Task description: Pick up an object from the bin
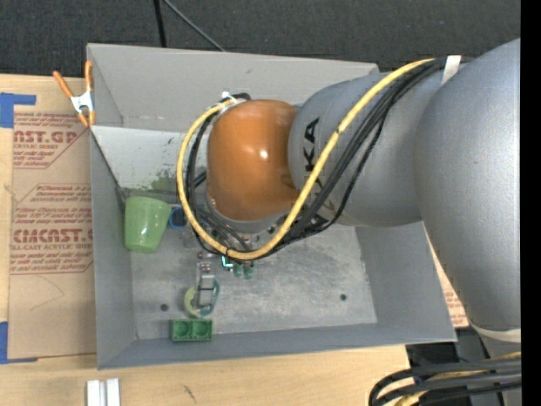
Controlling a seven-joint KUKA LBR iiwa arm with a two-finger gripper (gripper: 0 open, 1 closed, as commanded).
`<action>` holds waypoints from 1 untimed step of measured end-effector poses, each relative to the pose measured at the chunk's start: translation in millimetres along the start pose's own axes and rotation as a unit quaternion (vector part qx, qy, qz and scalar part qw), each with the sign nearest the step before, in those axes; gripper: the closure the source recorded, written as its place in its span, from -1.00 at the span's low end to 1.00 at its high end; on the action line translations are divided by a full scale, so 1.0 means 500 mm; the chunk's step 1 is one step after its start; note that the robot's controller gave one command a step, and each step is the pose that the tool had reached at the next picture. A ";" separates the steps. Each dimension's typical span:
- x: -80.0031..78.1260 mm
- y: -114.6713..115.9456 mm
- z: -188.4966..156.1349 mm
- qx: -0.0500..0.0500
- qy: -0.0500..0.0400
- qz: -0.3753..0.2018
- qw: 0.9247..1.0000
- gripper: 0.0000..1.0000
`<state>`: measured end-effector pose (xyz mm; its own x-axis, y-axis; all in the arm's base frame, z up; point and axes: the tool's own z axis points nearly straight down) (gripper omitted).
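bin point(114, 294): grey metal. a light green cup point(144, 223) rests against the left wall. a small blue thing point(177, 218) lies just beside the cup, partly hidden under my wrist. a dark green brick point(191, 331) lies at the lower edge, near the lower-left corner. my gripper point(204, 290) hangs near the brick, on its inner side, over a small pale green-and-white thing point(199, 305) on the bin floor. grip state, spread or closed: i cannot tell. my orange cover point(249, 159) sits over the bin's middle. my arm point(423, 142) crosses the right wall.
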<state>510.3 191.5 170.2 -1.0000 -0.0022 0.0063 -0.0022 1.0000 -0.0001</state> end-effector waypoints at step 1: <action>0.055 -0.099 0.183 0.001 0.000 0.034 0.999 -1.00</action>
<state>482.2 141.8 78.9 -0.9978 0.0665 0.0059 0.0665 0.9978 -0.0023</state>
